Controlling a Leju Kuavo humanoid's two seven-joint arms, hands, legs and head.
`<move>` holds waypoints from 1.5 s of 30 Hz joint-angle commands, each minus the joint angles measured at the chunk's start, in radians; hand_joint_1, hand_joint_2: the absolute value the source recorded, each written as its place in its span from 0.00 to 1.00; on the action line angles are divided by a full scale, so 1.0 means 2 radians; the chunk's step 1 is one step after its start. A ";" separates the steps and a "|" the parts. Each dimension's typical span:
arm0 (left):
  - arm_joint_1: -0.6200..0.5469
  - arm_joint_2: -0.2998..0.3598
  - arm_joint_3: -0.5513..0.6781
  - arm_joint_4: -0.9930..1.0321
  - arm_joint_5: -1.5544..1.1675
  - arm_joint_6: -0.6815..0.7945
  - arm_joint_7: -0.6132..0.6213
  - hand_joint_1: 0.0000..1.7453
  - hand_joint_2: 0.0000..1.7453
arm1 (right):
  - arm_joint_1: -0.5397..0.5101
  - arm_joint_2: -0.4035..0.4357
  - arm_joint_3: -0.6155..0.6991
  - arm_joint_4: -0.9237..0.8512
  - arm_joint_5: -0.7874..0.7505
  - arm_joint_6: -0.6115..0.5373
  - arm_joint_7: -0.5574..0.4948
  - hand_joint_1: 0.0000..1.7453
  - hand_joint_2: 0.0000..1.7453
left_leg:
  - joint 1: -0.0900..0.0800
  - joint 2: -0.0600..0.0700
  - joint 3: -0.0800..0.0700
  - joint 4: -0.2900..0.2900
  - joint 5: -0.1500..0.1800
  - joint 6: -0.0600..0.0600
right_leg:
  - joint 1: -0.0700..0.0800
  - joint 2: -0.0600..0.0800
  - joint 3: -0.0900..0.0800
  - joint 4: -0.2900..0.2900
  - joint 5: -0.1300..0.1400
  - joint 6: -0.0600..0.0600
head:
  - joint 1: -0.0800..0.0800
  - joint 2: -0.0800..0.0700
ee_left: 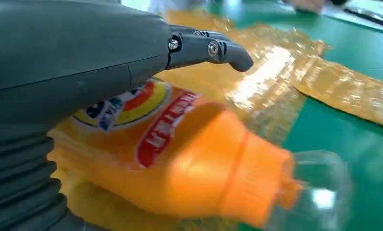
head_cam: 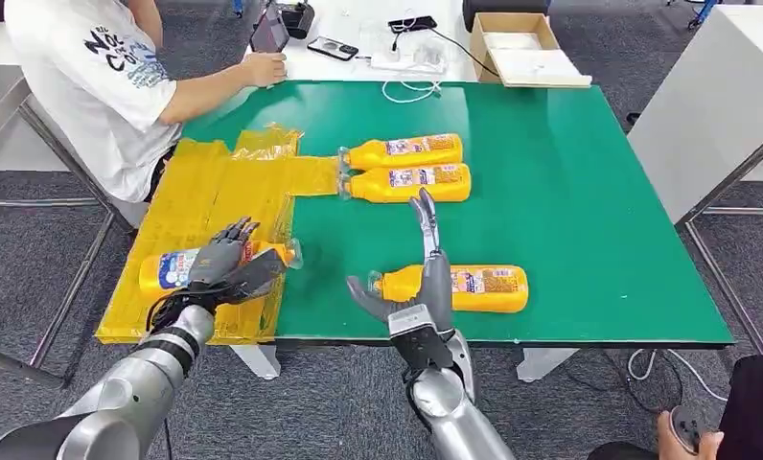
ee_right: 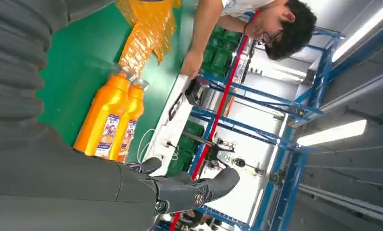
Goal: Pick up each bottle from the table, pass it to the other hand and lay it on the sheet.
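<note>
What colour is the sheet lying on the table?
The sheet is a shiny, crinkled yellow-orange; the head view shows it best.

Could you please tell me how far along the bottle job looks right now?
One bottle already lies on the yellow sheet, the left robot hand over it. The right robot hand hovers open by the nearest bottle. That one and the paired bottles remain on the table.

Bare green table [head_cam: 589, 220] right of bottles [head_cam: 406, 168]
</note>
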 commanded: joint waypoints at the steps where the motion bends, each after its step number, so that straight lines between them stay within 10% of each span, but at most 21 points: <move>1: -0.007 -0.026 0.150 0.016 0.206 -0.209 -0.079 0.00 0.00 | -0.020 -0.002 -0.036 0.056 0.010 0.011 0.001 0.00 1.00 | 0.000 0.001 0.003 -0.001 0.000 0.000 | 0.001 0.000 0.002 -0.001 0.000 -0.001 | 0.000 0.000; 10: -0.004 -0.033 0.136 -0.002 0.251 -0.211 -0.093 0.00 0.00 | -0.018 0.000 -0.040 0.060 0.017 0.015 0.001 0.00 1.00 | 0.000 -0.001 0.003 -0.001 0.000 0.000 | 0.000 -0.001 0.002 -0.001 0.000 -0.001 | 0.000 0.000; 15: 0.063 -0.062 -0.002 -0.193 0.378 0.098 -0.148 0.00 0.00 | -0.016 -0.007 -0.027 0.069 0.058 0.015 0.024 0.00 1.00 | 0.000 -0.002 0.002 0.000 0.000 0.000 | 0.000 -0.002 0.002 0.000 0.000 -0.001 | 0.000 0.000; 16: 0.076 -0.059 -0.022 -0.231 0.396 0.129 -0.148 0.00 1.00 | -0.020 -0.011 -0.022 0.074 0.067 0.016 0.032 0.00 1.00 | 0.000 -0.002 0.002 0.000 0.000 0.000 | 0.001 -0.002 0.002 0.000 0.000 -0.001 | 0.000 0.000; 25: 0.187 -0.044 -0.105 -0.397 0.412 0.250 -0.148 0.00 1.00 | -0.125 -0.153 -0.036 0.171 0.160 0.165 0.193 0.00 1.00 | 0.000 -0.002 -0.001 0.000 0.000 0.001 | 0.000 -0.001 0.000 -0.001 0.000 0.000 | 0.000 0.000; 45: 0.180 -0.037 -0.151 -0.359 0.439 0.250 -0.148 0.00 1.00 | -0.159 -0.236 -0.010 0.202 0.149 0.332 0.225 0.00 1.00 | -0.002 -0.002 -0.003 0.000 0.000 0.000 | -0.001 -0.002 -0.002 0.000 0.000 0.000 | 0.000 0.000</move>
